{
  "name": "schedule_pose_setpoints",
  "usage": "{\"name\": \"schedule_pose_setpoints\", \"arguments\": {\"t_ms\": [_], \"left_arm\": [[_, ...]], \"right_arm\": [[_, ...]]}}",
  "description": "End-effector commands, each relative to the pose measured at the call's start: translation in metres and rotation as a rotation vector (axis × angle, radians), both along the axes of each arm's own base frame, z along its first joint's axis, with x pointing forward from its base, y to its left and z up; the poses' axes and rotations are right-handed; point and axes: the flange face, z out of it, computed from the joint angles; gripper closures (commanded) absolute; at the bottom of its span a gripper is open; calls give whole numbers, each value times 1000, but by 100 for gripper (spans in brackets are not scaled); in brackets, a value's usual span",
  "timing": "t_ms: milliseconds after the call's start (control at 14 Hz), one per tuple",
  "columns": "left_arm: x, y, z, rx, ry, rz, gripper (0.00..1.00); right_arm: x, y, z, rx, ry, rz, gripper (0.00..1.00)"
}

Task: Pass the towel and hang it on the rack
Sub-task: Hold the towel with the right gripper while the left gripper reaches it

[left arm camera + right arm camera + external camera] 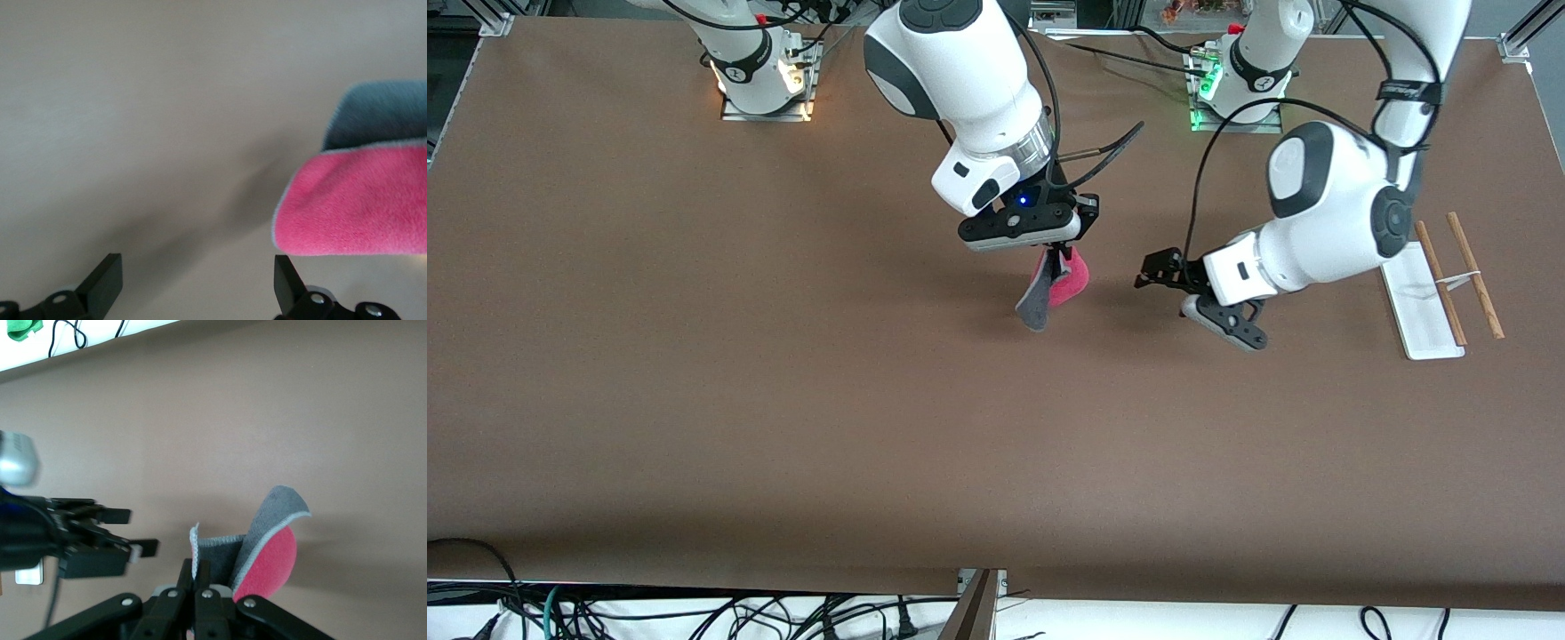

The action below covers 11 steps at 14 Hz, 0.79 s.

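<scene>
Brown table (783, 400) otherwise bare: right gripper (1060, 258), fingers pinched on the towel (1054, 289), dangles it well short of the rack (1432, 311), left gripper (1152, 271) alongside with fingers wide; handover and hanging remain.

The towel (360, 200) runs off the left wrist view's right edge; the right gripper's fingers (1060, 260) hide its top in the front view.

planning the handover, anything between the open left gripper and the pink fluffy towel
Nothing: only bare brown table shows between the left gripper and the pink fluffy towel hanging from the right gripper, in the front view.
</scene>
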Motion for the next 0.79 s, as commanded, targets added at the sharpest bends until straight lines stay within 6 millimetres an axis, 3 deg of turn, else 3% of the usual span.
{"name": "schedule_pose_setpoints", "arguments": {"t_ms": [0, 286, 500, 714], "left_arm": [[-25, -24, -14, -35, -126, -138, 0], [-62, -48, -49, -31, -237, -337, 0], [-86, -83, -51, -38, -287, -374, 0], [-85, -91, -46, -49, -299, -361, 0]], "right_arm": [[-3, 1, 8, 16, -1, -8, 100], [-3, 1, 9, 15, 0, -7, 100], [-3, 1, 8, 12, 2, -7, 100], [-3, 0, 9, 12, 2, -9, 100]]}}
